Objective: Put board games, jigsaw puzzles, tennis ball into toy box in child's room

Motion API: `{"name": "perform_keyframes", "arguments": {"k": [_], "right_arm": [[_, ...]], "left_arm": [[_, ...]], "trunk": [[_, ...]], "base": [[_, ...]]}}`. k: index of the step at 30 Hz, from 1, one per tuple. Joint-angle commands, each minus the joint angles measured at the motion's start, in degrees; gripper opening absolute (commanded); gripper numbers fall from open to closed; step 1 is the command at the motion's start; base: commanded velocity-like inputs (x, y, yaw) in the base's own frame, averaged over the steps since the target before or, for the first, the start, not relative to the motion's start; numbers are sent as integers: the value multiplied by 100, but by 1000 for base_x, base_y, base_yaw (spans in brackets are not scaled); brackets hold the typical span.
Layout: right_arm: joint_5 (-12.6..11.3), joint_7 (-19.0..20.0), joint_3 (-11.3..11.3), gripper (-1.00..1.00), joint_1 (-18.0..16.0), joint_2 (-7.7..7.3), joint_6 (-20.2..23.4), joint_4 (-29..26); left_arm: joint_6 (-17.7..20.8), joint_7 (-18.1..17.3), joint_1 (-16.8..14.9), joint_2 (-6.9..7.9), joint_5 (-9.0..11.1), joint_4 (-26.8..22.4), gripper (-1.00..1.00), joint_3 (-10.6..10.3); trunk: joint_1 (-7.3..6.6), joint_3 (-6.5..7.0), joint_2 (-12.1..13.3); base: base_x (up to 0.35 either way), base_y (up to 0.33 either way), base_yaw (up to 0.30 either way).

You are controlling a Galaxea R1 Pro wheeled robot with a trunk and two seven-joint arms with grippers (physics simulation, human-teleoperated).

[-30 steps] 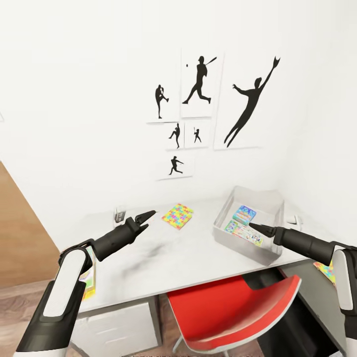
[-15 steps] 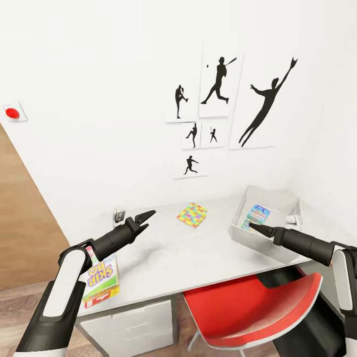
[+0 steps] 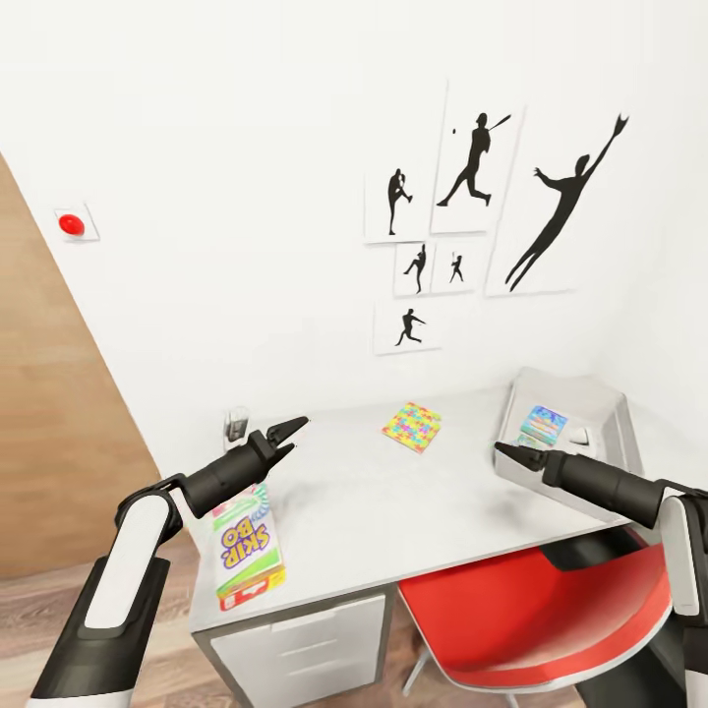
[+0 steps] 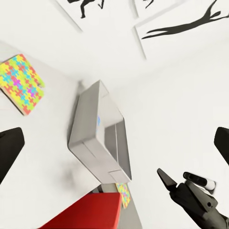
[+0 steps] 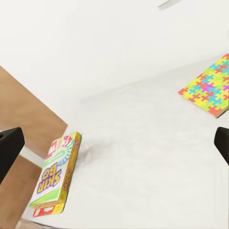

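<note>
A Skip-Bo board game (image 3: 246, 546) lies flat on the table (image 3: 393, 511) near its front left corner, also seen in the right wrist view (image 5: 55, 176). One jigsaw puzzle (image 3: 412, 426) rests near the back wall. The grey toy box (image 3: 590, 398) stands at the right end with a small blue board game (image 3: 544, 423) inside. A second jigsaw puzzle (image 4: 123, 193) lies beyond the box. My left gripper (image 3: 288, 436) hovers open above the Skip-Bo box. My right gripper (image 3: 503, 452) hovers open beside the toy box's front wall. The tennis ball is out of view.
A red chair (image 3: 531, 615) is tucked under the table's right half, and white drawers (image 3: 305, 639) sit under the left. My left wrist camera shows against the wall. Baseball silhouette prints (image 3: 472, 197) hang above. A red wall button (image 3: 71, 224) and a brown panel (image 3: 49, 442) lie left.
The camera has swung left, so the table and prints slid right in the picture. The Skip-Bo box came fully into view. Both arms hold the same pose.
</note>
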Motion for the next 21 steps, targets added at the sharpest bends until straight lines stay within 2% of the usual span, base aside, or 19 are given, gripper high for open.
{"name": "perform_keyframes", "arguments": {"k": [1, 12, 21], "right_arm": [[-8, -16, -5, 100, -6, 1, 28, -2], [-6, -304, 27, 100, -7, 7, 38, -2], [5, -395, 16, 100, -22, 6, 73, 9]], "left_arm": [[31, -13, -4, -2, -2, 0, 100, 10], [30, -14, -2, 0, -2, 1, 100, 34], [25, -8, -2, -1, -2, 6, 100, 43]], "trunk": [[2, -9, -8], [2, -9, -8], [2, -9, -8]], "base": [[0, 289, 0], [0, 289, 0], [0, 289, 0]]}}
